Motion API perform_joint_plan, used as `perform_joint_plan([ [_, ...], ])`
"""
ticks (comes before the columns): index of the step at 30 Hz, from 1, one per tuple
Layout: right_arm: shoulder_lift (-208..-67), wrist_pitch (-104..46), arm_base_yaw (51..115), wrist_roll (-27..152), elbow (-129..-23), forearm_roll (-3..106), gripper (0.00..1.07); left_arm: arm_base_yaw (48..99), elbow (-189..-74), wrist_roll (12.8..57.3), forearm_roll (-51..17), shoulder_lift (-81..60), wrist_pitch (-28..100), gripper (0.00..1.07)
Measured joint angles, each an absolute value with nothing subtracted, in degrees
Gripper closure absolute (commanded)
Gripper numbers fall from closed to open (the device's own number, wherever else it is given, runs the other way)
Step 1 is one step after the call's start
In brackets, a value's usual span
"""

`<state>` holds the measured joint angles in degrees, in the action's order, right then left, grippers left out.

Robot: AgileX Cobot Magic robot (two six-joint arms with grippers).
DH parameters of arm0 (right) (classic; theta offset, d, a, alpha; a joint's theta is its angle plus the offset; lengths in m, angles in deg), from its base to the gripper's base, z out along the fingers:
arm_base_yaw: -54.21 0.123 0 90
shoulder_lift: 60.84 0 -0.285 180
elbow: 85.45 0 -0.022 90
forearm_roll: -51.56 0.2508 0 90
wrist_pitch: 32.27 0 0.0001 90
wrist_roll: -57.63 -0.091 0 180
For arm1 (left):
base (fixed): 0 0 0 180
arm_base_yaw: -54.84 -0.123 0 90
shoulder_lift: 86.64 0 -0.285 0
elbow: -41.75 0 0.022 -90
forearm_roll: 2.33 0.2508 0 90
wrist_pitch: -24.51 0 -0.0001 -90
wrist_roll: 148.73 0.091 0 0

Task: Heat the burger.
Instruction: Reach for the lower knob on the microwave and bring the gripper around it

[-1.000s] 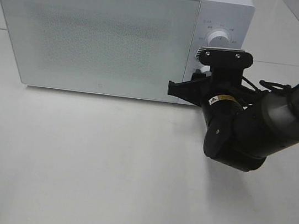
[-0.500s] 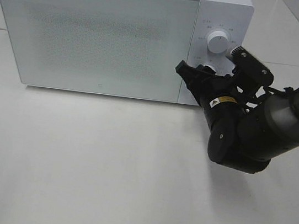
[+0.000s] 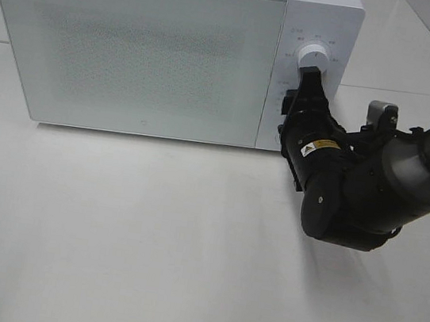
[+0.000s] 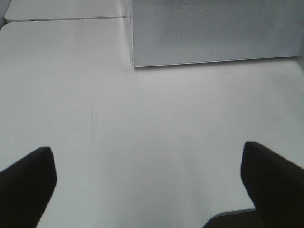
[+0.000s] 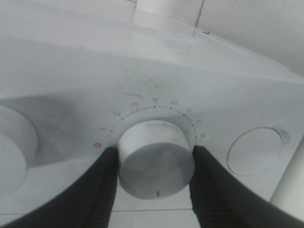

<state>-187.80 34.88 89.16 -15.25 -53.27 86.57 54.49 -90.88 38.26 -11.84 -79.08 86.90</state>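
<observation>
With the microwave (image 3: pixel 135 46) shut and the burger out of sight, presumably inside, the right gripper (image 5: pixel 155 159) jaws half-closed clasp the timer knob (image 5: pixel 156 142), now turned; left gripper (image 4: pixel 149 185) jaws wide, empty

— What stands on the white surface (image 3: pixel 144 263)?
— A white microwave (image 3: pixel 135 46), door shut.
— Its controls?
— Two round dials: the upper dial (image 3: pixel 313 56), and the lower dial (image 5: pixel 156 159) ringed with numbers, a round button (image 5: pixel 254 151) beside it.
</observation>
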Motion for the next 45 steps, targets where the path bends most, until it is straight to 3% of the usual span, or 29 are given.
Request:
perform_joint_plan([
  [11,-187.86,35.91,89.16,-32.16,-53.1,85.83,1.01,54.49,-90.88,38.26,-11.84,-79.08,86.9,0.09],
  [31,-187.86,35.97,89.1,-30.84,-53.1,85.71,0.94,54.49,-90.88,38.26,-11.84,-79.08,86.9,0.09],
  [39,-187.86,35.97,89.1,-27.97,-53.1,86.74,0.82,54.49,-90.88,38.26,-11.84,-79.08,86.9,0.09],
  [45,-187.86,35.91,89.28,-25.8,-53.27,88.06,0.59,54.49,-90.88,38.26,-11.84,-79.08,86.9,0.09],
])
